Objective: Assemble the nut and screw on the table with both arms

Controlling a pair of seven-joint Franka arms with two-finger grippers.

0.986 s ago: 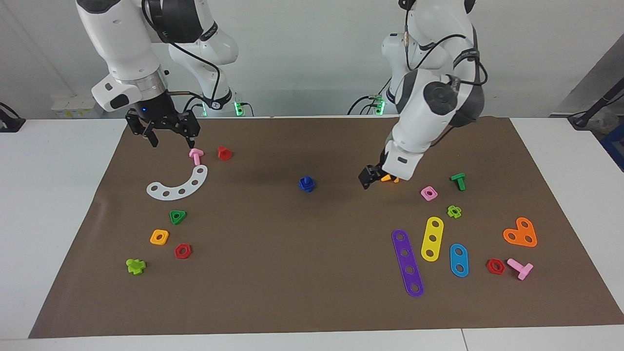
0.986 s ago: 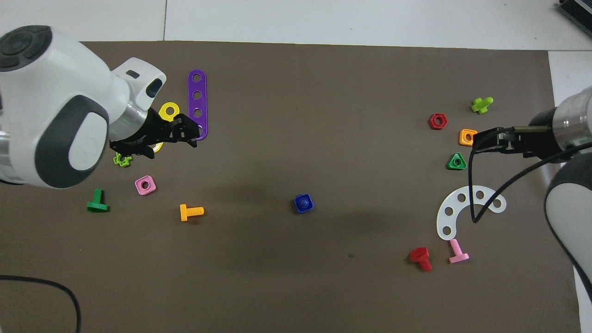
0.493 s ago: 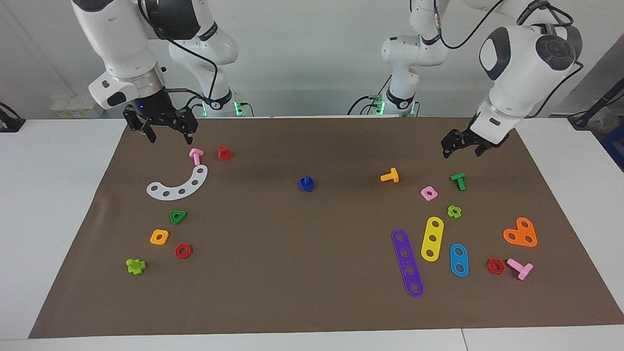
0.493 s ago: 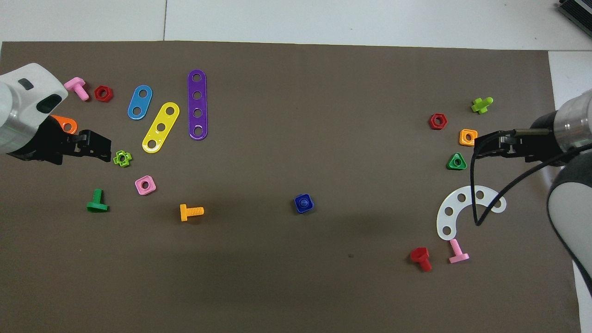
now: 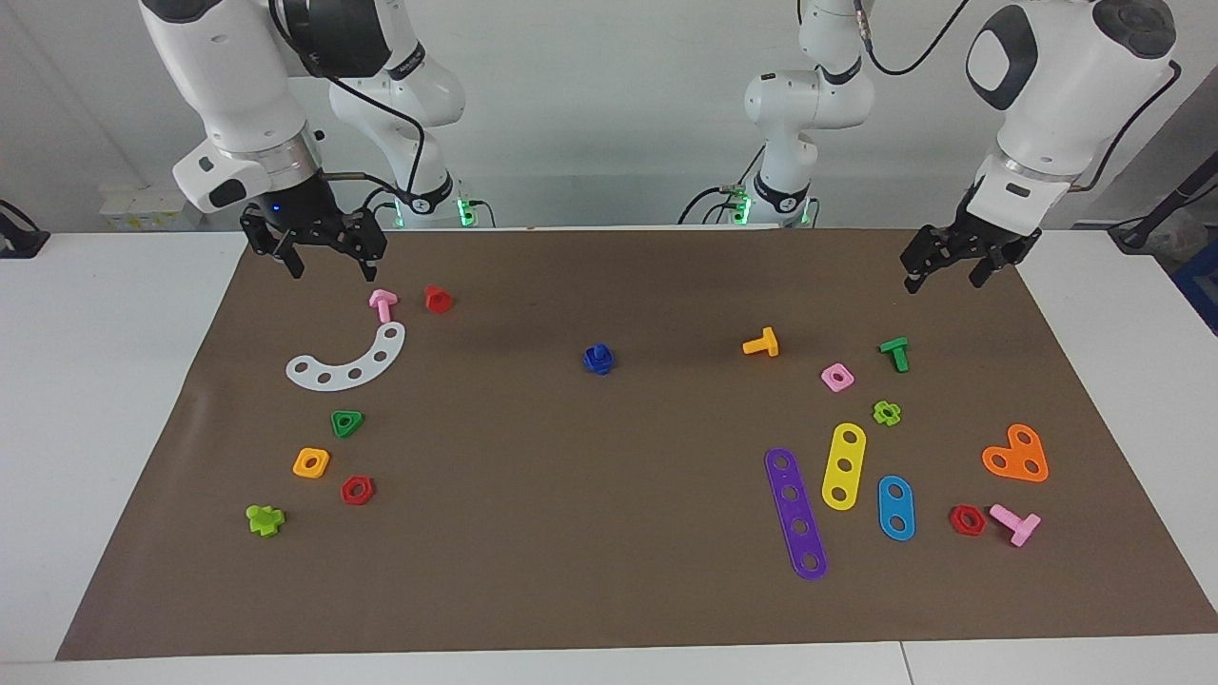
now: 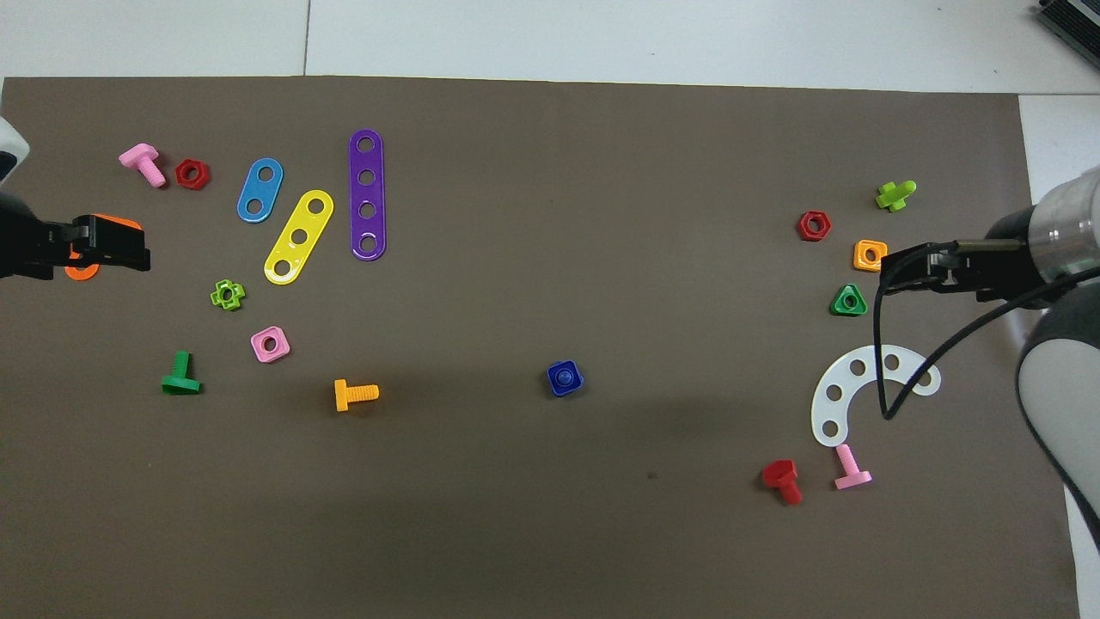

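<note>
The blue square nut (image 5: 599,363) lies at the middle of the brown mat (image 5: 571,552) on the table, with the dark-blue screw (image 5: 598,351) standing in its centre hole. In the overhead view the nut (image 6: 554,388) frames the screw (image 6: 565,376). No gripper touches them. My left gripper (image 5: 947,274) hangs open and empty above the mat's edge at the left arm's end, over the orange heart plate in the overhead view (image 6: 137,250). My right gripper (image 5: 330,268) hangs open and empty above the mat near the orange and green nuts in the overhead view.
Toward the left arm's end lie an orange bolt (image 5: 761,343), pink nut (image 5: 836,378), green bolt (image 5: 894,354), and purple (image 5: 795,514), yellow and blue strips. Toward the right arm's end lie a white arc plate (image 5: 349,361), red bolt (image 5: 437,299), green, orange and red nuts.
My left arm has drawn back from near the yellow and purple strips to the left arm's end of the mat and risen. My right gripper has hardly moved. The nut and screw have not moved.
</note>
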